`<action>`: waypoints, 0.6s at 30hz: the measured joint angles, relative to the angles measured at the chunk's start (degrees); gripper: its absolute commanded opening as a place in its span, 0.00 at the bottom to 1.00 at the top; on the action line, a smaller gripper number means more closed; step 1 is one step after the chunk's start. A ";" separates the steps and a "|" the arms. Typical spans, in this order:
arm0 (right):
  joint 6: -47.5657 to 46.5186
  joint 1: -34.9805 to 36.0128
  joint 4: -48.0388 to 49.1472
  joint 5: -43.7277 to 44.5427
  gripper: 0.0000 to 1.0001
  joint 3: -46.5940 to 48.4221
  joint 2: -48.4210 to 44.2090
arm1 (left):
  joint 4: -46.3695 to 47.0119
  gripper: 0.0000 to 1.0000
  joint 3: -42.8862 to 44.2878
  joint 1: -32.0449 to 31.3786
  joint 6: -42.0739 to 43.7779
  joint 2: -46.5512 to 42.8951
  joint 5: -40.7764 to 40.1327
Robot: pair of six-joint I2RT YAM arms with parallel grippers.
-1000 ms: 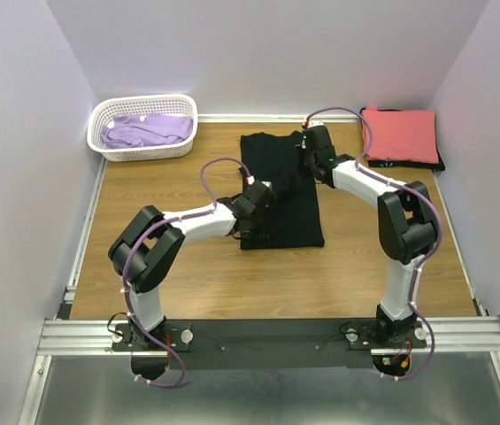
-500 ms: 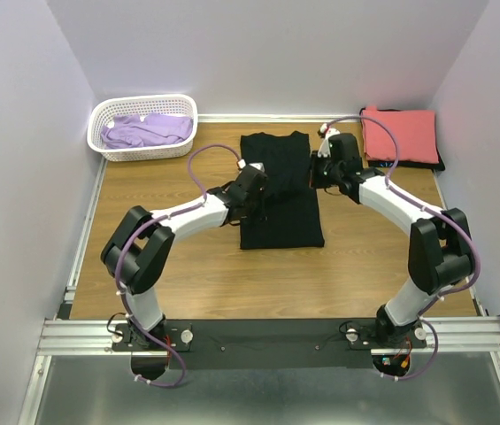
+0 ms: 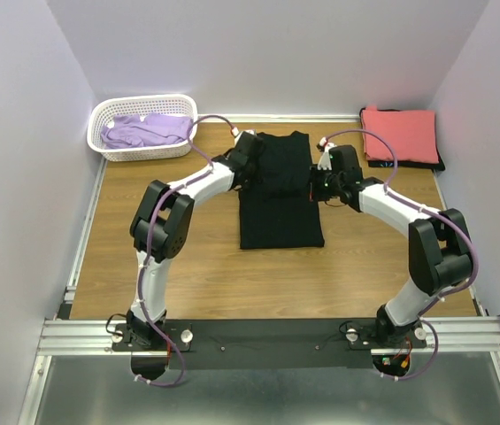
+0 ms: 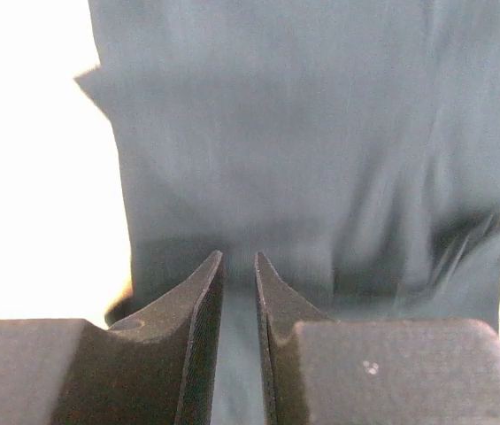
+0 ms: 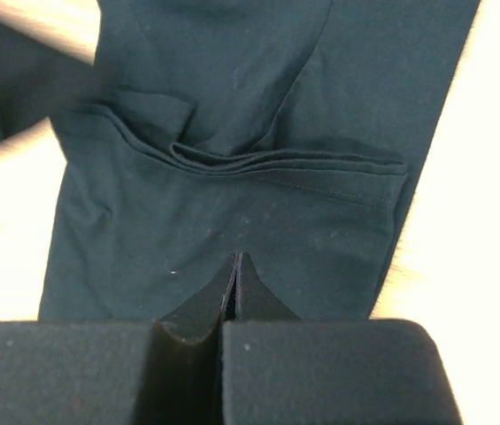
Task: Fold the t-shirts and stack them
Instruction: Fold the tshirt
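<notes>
A black t-shirt (image 3: 280,212) lies flat mid-table as a long narrow strip, its near end doubled over into a fold (image 5: 267,159). My left gripper (image 3: 252,152) hovers over the shirt's left side, about midway along. In the left wrist view it (image 4: 238,257) stands open by a narrow gap, and only cloth (image 4: 320,133) shows beneath. My right gripper (image 3: 318,181) is at the shirt's right edge. Its tips (image 5: 237,257) are shut together just above the fabric (image 5: 232,221), gripping nothing. A folded coral-red t-shirt (image 3: 400,133) lies at the far right on a dark one (image 3: 439,165). A lavender t-shirt (image 3: 148,130) is in the basket.
The white lattice basket (image 3: 99,146) stands in the far left corner against the wall. Walls close in the table on the left, back and right. Bare wood (image 3: 170,257) spreads left of the black shirt and toward the near edge.
My left gripper travelled from the black shirt's near left edge up to about the middle of its left side. My right gripper drew back from the far right corner to the middle of the right edge.
</notes>
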 measured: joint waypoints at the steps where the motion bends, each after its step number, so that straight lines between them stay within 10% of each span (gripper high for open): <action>1: 0.20 -0.11 0.42 -0.31 0.03 -0.26 0.00 | 0.15 0.28 1.99 0.46 0.24 0.98 -0.24; 7: 3.41 -3.06 4.92 -6.73 0.03 -2.23 0.15 | 0.85 0.40 6.08 2.36 0.90 2.99 -0.59; 18: 8.52 -8.41 15.26 -21.88 0.03 -2.21 5.84 | 18.49 0.39 -25.73 2.25 -3.63 -24.59 1.99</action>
